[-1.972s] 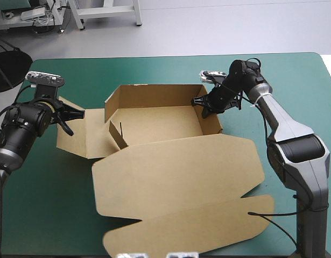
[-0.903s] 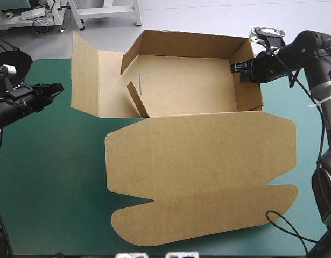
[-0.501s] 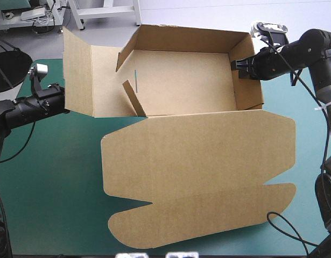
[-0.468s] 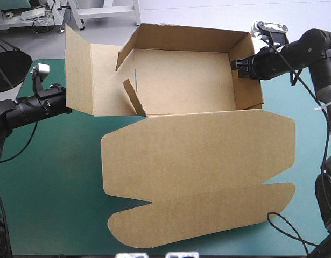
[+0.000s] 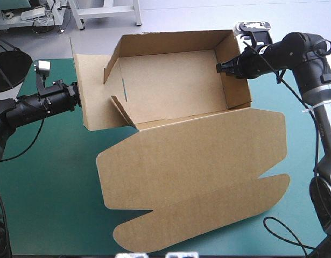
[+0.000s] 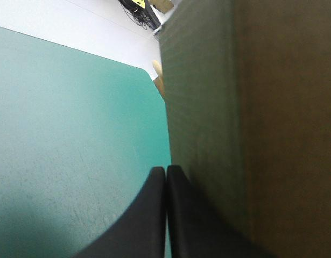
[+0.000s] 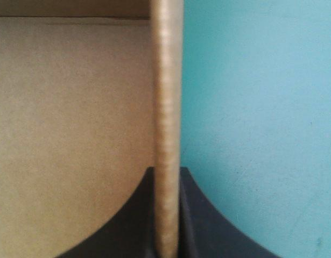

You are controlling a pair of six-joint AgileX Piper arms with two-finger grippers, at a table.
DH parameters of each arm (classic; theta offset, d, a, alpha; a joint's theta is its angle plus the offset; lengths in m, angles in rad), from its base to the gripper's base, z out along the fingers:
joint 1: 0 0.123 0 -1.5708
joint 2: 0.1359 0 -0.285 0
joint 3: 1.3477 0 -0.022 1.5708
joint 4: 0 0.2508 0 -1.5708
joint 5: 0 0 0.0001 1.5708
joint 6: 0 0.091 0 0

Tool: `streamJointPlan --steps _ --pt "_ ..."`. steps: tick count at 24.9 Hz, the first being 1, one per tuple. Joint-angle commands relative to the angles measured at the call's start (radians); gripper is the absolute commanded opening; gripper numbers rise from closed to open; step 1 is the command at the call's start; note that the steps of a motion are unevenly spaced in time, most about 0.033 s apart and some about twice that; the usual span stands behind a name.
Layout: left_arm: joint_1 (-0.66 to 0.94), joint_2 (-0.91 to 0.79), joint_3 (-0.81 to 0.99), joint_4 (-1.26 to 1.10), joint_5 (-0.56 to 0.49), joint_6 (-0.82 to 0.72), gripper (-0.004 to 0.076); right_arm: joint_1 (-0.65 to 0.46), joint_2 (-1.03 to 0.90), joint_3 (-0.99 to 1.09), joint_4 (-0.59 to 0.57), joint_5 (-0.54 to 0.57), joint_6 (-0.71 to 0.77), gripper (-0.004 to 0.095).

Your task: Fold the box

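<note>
Your right hand [image 5: 225, 67] is clenched on the box [image 5: 170, 80]. In the right wrist view its black fingers [image 7: 197, 231] stand all but together with the edge of the brown board upright between them. The inside of the box [image 7: 74, 107] lies to one side and the teal-green tabletop [image 7: 262, 107] to the other. The part it grips is the right wall [image 5: 238, 80], about midway along it.

Your left hand [image 5: 74, 97] is clenched too, but nothing shows between its fingers [image 6: 149, 226]. In the left wrist view they meet in one point [image 6: 166, 171], and the brown board [image 6: 273, 107] runs ahead along one side of them. The tabletop [image 6: 74, 107] is on the other side. From above, the tip sits right at the outer edge of the left flap [image 5: 92, 91]. You cannot tell whether it presses on the board.

The box sits over the middle and far part of the tabletop [image 5: 47, 177] as an open tray. Its far wall [image 5: 165, 40] and right wall are raised, and the far wall shows past the tabletop's far edge, so the tray looks lifted and tilted. A small tab [image 5: 121, 107] leans inward at the near left corner. The left flap stands out to the left, not tucked in. The lid [image 5: 192, 161] spreads open toward the near edge, with its rounded tuck strip nearest you.
</note>
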Motion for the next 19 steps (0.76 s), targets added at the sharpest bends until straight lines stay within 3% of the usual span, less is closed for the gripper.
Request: streamJointPlan --steps 1,19 --pt "-0.005 -0.038 -0.027 -0.088 0.093 0.001 -0.0009 0.015 -0.045 -0.029 -0.014 -0.082 0.020 -0.0013" --pt "-0.047 -0.040 -0.027 -0.009 0.076 -0.022 -0.0008 0.148 0.075 -0.029 -0.040 -0.265 0.072 -0.0012"
